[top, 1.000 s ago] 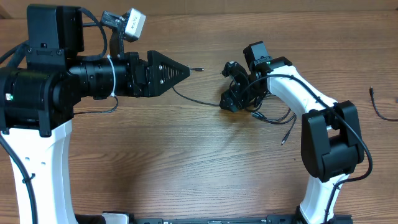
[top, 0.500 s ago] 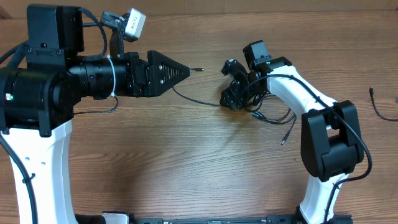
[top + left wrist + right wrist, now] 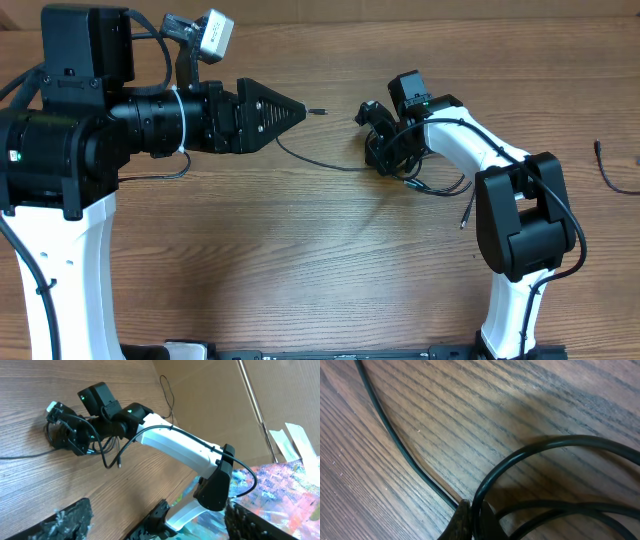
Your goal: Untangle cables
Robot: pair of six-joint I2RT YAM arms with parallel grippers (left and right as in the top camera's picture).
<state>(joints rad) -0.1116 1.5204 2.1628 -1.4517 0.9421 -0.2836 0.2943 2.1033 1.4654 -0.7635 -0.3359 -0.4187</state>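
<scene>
The cables (image 3: 425, 183) are thin black cords lying in a loose tangle on the wooden table right of centre. One strand (image 3: 315, 160) trails left from it, and a small plug end (image 3: 318, 111) lies just off my left gripper's tip. My right gripper (image 3: 380, 152) is down on the tangle's left side. In the right wrist view it (image 3: 476, 522) is shut on a curved loop of cable (image 3: 520, 455). My left gripper (image 3: 292, 112) hovers open to the left, side-on, holding nothing. From the left wrist its fingers (image 3: 67, 519) frame the right gripper (image 3: 65, 435) and the cables (image 3: 107, 455).
A separate black cord (image 3: 606, 170) lies at the table's right edge. A loose plug end (image 3: 463, 221) points toward the front beside the right arm's elbow (image 3: 515, 215). In the left wrist view a cardboard wall (image 3: 215, 400) rises behind the table.
My right gripper has shut on a loop of the cable and nudged slightly back. Its elbow shifted left, and the loose plug end moved a little. The left arm stayed still.
</scene>
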